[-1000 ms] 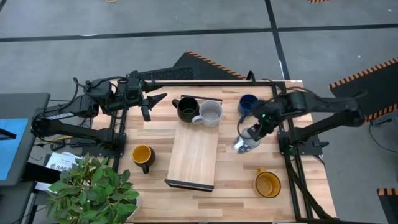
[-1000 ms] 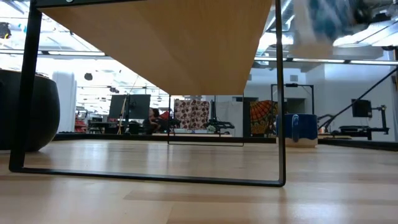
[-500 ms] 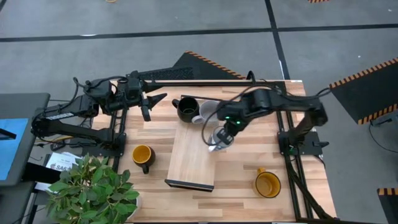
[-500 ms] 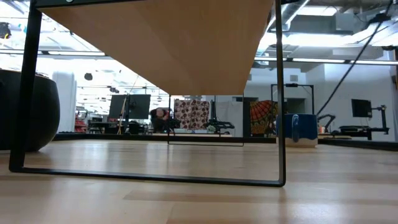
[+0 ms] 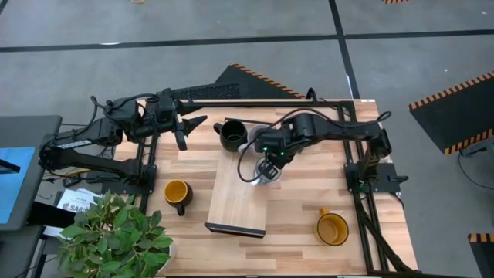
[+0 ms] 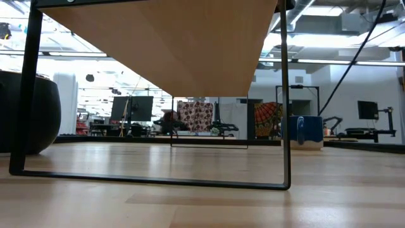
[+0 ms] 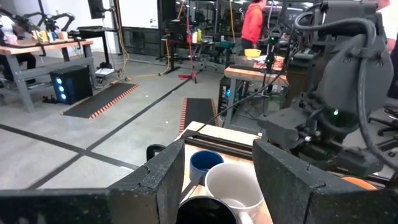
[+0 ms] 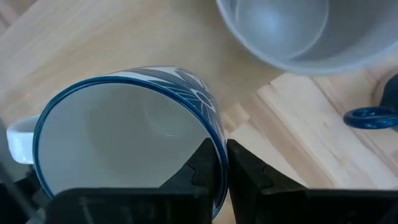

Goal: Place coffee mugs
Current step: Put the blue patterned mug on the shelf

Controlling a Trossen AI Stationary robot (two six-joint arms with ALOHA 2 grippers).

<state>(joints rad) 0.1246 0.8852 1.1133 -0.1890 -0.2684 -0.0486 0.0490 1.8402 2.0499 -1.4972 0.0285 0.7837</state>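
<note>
My right gripper (image 5: 267, 164) points steeply down over the right edge of the long wooden board (image 5: 239, 197), shut on a white mug with a blue rim (image 8: 124, 143). A pale grey mug (image 8: 286, 31) stands just beyond it, beside a black mug (image 5: 231, 135). A dark blue mug (image 7: 204, 163) stands to the right of those; my right arm hides it in the high view. One yellow mug (image 5: 177, 191) stands left of the board, another (image 5: 332, 228) near the table's front right. My left gripper (image 5: 193, 130) hangs open and level at the far left, pointing at the black mug. My right gripper pinches the white mug's wall at the rim (image 8: 217, 163), on the side away from the handle (image 8: 18, 142). One finger (image 8: 202, 171) is inside the mug and one (image 8: 249, 174) outside, coming from above. The mug hangs mouth up, slightly tilted; whether its base touches the board I cannot tell.
The board stands raised on a black frame (image 6: 285, 126). A potted plant (image 5: 116, 235) sits at the table's front left corner. Bare tabletop (image 5: 309, 193) lies between the board and the front-right yellow mug.
My right gripper has carried the white mug from the table's right side toward the left, to the board's right edge beside the grey mug, rolling and tipping more steeply down. The arm now covers the dark blue mug in the high view.
</note>
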